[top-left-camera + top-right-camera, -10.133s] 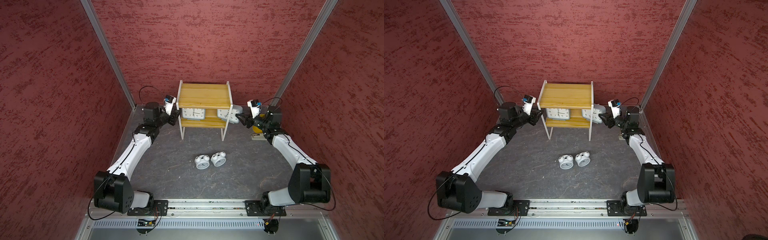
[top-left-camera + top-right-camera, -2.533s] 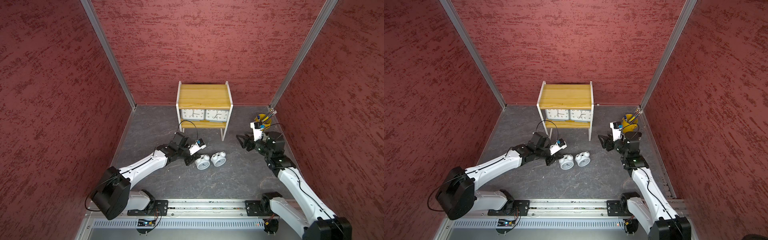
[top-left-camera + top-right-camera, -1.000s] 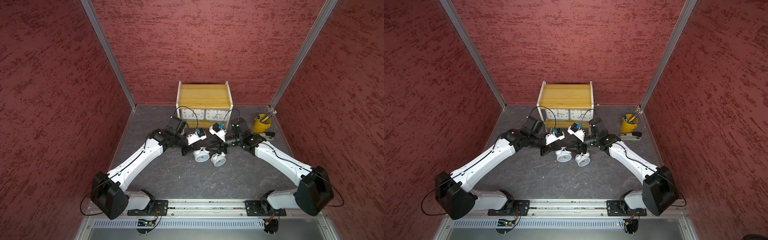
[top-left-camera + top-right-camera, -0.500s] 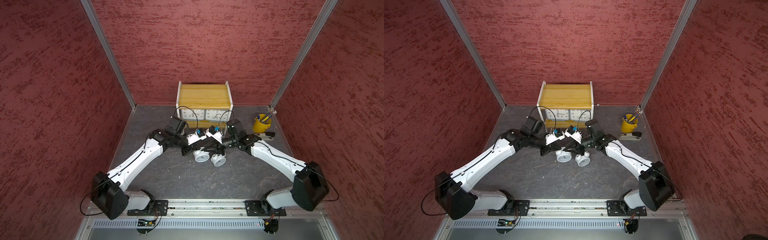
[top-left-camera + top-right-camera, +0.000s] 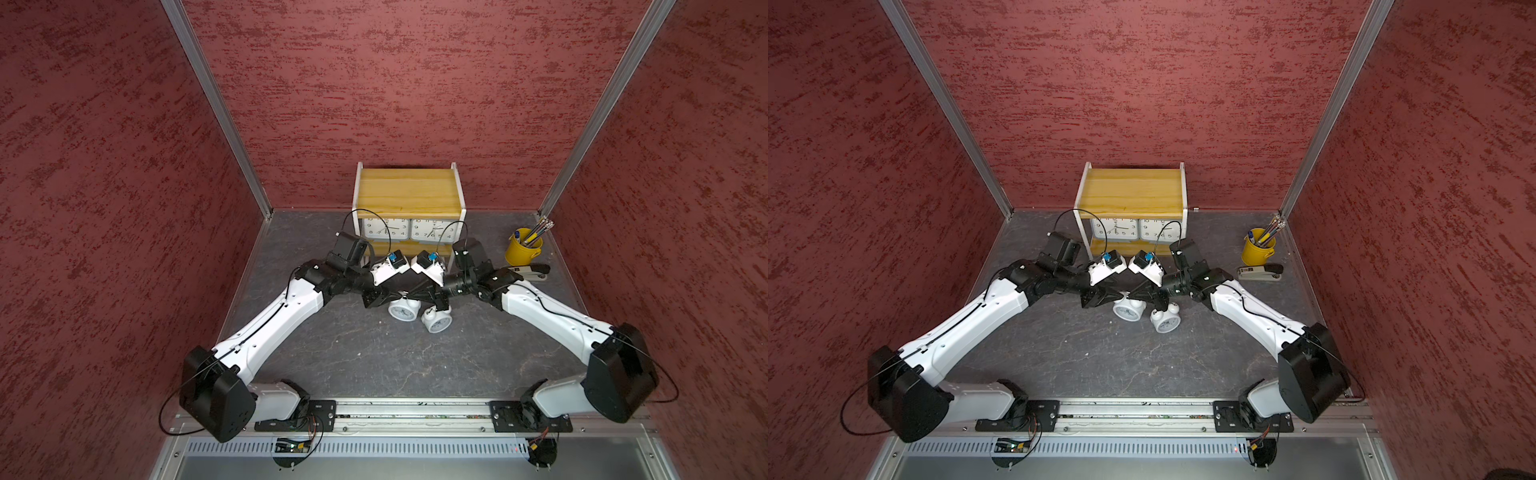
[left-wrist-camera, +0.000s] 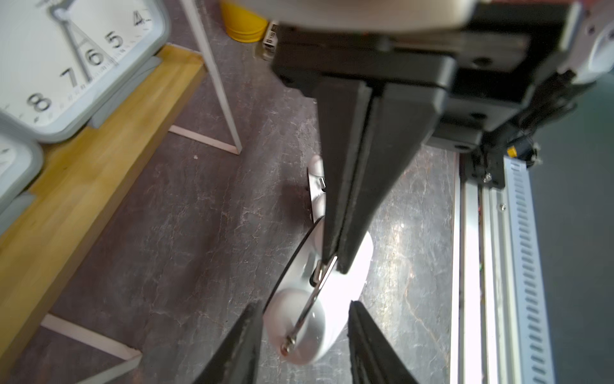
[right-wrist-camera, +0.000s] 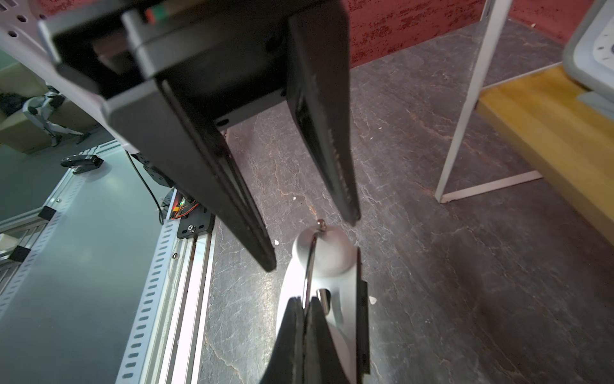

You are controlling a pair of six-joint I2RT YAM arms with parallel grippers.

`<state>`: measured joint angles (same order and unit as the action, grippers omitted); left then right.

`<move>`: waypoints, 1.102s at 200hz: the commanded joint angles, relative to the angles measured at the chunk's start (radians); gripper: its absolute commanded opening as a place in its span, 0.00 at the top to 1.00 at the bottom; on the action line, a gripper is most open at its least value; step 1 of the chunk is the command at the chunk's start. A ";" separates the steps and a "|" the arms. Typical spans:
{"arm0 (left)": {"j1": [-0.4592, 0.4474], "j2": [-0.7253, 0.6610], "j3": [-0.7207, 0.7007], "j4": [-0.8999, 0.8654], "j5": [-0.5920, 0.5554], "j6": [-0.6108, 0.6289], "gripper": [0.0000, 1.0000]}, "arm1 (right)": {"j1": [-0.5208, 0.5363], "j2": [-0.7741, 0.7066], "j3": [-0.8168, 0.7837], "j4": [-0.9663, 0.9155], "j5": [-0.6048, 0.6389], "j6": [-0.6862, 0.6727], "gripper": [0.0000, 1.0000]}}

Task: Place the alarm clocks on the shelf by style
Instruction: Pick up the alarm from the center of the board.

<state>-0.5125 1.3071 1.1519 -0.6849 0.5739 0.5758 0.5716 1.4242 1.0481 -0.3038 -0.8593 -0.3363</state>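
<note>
From the left, we see the left gripper (image 6: 305,303) with its jaws released. Its two black fingers (image 6: 244,339) stand either side of one bell of a small round white twin-bell alarm clock (image 5: 401,311), close to it but gripping nothing. The right gripper (image 7: 304,301), set against it from the opposite side, is clenched on that clock's thin metal wire handle (image 6: 313,299). Whether the clock rests on the dark marbled tabletop (image 5: 374,353) or hangs just clear of it, we cannot tell. Just beside it to the right, slightly nearer the robot's base, a second white twin-bell clock (image 5: 436,323) stands on the tabletop, partly covered in both top views by the right gripper's body. Behind both, against the red back wall, stands the small two-tier shelf of yellowish wooden boards in a thin white frame (image 5: 409,193). On its lower board the left grey rounded-rectangular clock with a white dial (image 5: 384,229) and its right-hand twin (image 5: 432,229) sit side by side. At far right are a yellow pencil cup (image 5: 521,251) and a stapler (image 5: 532,272).
</note>
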 commanded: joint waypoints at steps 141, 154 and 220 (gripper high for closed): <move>0.018 -0.098 -0.154 0.088 0.228 0.068 0.08 | -0.037 -0.098 0.142 -0.158 -0.235 -0.086 1.00; 0.016 -0.097 -0.155 0.089 0.228 0.068 0.09 | -0.038 -0.098 0.142 -0.157 -0.242 -0.084 1.00; 0.006 -0.098 -0.161 0.076 0.274 0.101 0.35 | -0.038 -0.092 0.141 -0.149 -0.229 -0.079 1.00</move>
<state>-0.5030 1.2098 0.9928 -0.6086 0.8085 0.6487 0.5377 1.3293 1.1496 -0.4698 -1.0580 -0.4049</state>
